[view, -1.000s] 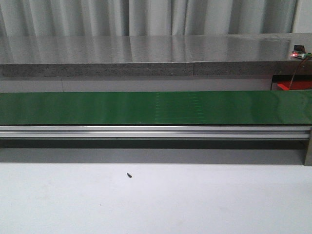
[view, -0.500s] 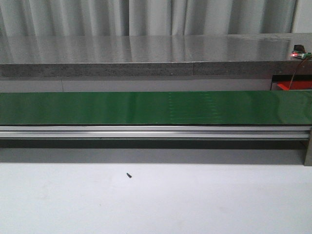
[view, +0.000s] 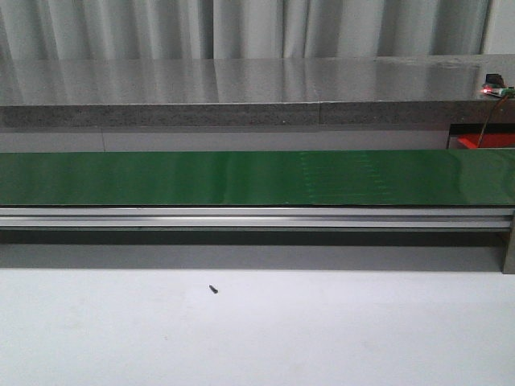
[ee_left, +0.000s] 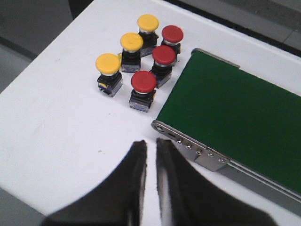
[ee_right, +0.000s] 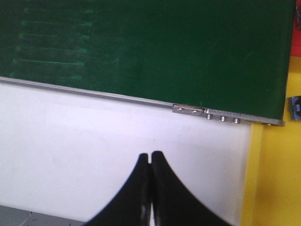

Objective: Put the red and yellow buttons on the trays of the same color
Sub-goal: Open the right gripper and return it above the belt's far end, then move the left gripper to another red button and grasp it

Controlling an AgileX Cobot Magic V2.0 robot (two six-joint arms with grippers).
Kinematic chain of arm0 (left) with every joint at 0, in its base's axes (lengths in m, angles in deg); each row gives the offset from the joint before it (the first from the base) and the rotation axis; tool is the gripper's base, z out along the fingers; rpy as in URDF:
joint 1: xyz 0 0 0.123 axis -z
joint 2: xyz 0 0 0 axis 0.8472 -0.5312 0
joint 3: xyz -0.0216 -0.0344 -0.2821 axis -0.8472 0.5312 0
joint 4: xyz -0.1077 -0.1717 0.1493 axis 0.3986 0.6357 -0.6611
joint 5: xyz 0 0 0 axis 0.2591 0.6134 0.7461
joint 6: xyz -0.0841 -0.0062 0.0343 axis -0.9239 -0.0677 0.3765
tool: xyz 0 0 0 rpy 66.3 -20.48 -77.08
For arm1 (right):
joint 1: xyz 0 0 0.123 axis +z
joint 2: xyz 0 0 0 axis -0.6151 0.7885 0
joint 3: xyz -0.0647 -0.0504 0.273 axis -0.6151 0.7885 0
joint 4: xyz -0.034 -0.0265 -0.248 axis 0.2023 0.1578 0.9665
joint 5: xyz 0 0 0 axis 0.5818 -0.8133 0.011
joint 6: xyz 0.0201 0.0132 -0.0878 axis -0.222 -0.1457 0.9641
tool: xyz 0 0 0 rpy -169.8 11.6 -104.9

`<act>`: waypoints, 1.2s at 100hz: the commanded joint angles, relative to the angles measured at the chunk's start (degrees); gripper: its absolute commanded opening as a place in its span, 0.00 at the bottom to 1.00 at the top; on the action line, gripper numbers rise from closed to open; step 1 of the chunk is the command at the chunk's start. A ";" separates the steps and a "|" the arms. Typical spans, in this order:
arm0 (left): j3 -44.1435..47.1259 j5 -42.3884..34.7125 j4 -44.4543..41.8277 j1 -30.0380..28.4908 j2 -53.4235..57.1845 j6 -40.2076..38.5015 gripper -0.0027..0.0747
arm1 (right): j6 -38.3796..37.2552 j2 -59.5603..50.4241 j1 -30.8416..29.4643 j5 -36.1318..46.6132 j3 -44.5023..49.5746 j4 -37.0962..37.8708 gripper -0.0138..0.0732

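Both tools hang over the white counter (view: 257,338) with nothing in them: the left tool (ee_left: 151,148) has its fingers nearly together with a thin gap between them, and the right tool (ee_right: 150,157) has its fingers pressed tip to tip. Across the counter runs the long green conveyor belt (view: 257,178) on its aluminium rail (view: 257,217), bare in the front view. At the right tool's end of the belt lies the yellow tray (ee_right: 275,174). Just beside the belt's other end, in the left wrist view, stand six buttons in a tight cluster: three yellow buttons (ee_left: 131,42) and three red buttons (ee_left: 164,55). A small dark screw (view: 213,289) lies alone on the counter.
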 commanded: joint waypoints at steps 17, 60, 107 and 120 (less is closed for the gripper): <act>-8.11 -2.74 0.62 -0.99 -10.15 -0.38 0.81 | 0.10 -1.59 -0.02 2.10 -1.35 -0.32 0.04; -20.79 3.10 9.54 -0.99 -32.98 -0.49 0.78 | 0.10 -1.59 -0.02 2.04 -1.35 -0.32 0.04; -25.98 -3.03 10.02 0.86 -46.25 -10.43 0.78 | 0.10 -1.59 -0.02 2.11 -1.35 -0.32 0.04; -27.68 -4.36 10.01 2.14 -48.48 -13.65 0.78 | 0.10 -1.59 -0.02 2.29 -1.35 -0.32 0.04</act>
